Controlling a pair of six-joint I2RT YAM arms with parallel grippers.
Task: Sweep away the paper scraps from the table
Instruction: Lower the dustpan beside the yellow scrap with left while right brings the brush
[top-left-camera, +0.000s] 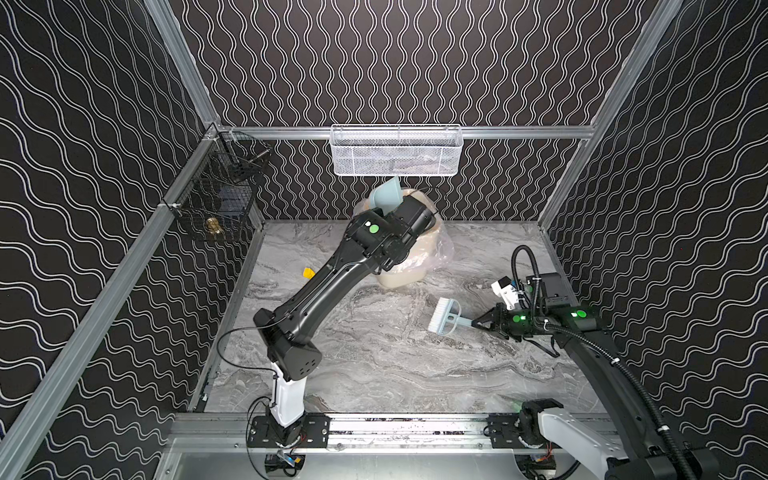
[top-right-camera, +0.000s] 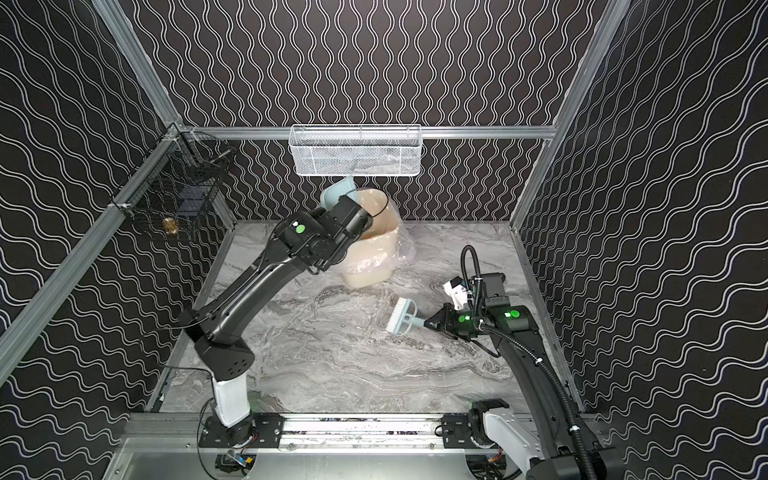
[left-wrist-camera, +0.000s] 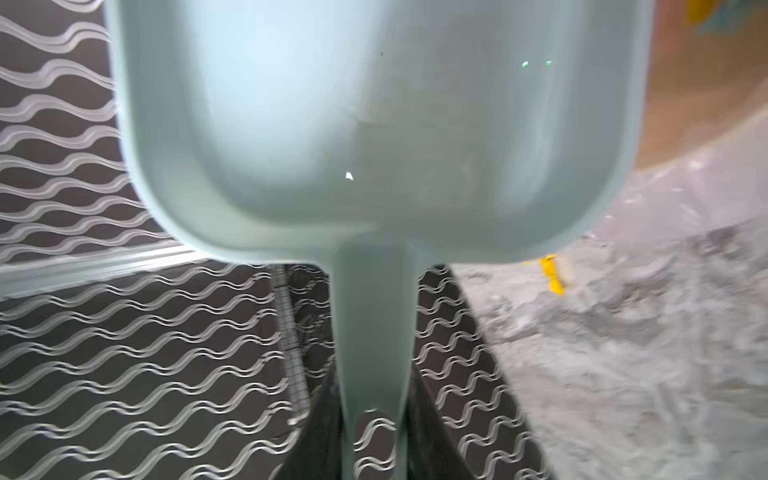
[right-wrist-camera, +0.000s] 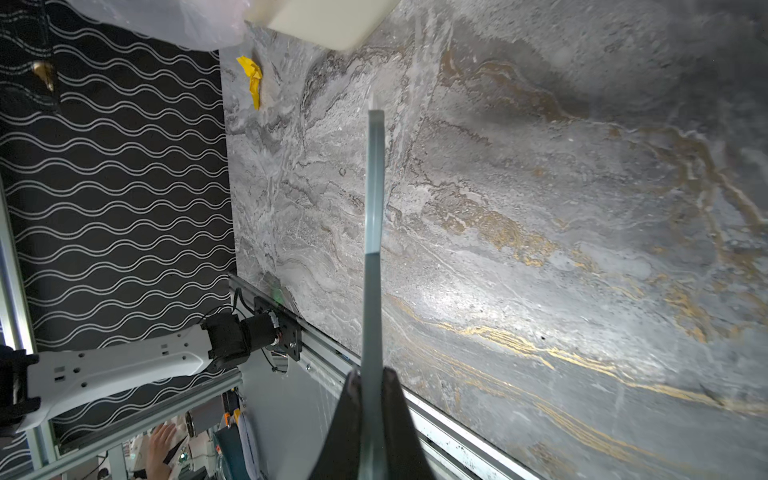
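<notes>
- Hanging on the left wall at 9 o'clock, a black wire basket sits clear of the work and seems to play no part in it.
- At 10 o'clock on the grey-and-white marble-patterned table lies one crumpled yellow paper scrap, near the left rail and just beside the left arm. It is the only scrap I can see on the surface.
- The left arm rises from the front rail at 7 o'clock and stretches long toward 12 o'clock with the wrist raised.
- The left gripper is pinched onto the narrow handle of a pale blue plastic dustpan. The pan is held steeply tilted over the rim of a cream plastic bin, lined with a clear bag, at 12 o'clock.
- That pose suits tipping a load in. The pan's inside looks empty from the left wrist. Blurred yellow and bluish patches inside the bin may be scraps, but I cannot tell.
- A white mesh basket hangs on the back rail directly above the bin.
- At 3 o'clock of centre, a pale blue brush with white bristles points its bristles toward 9 o'clock, low at the surface. Whether they touch it I cannot tell.
- The right gripper is clamped tight on the brush's thin handle. The right arm is low, folded back along the right rail from 5 o'clock.
- It is moving, clear of the dustpan, ready to sweep the remaining scrap.
</notes>
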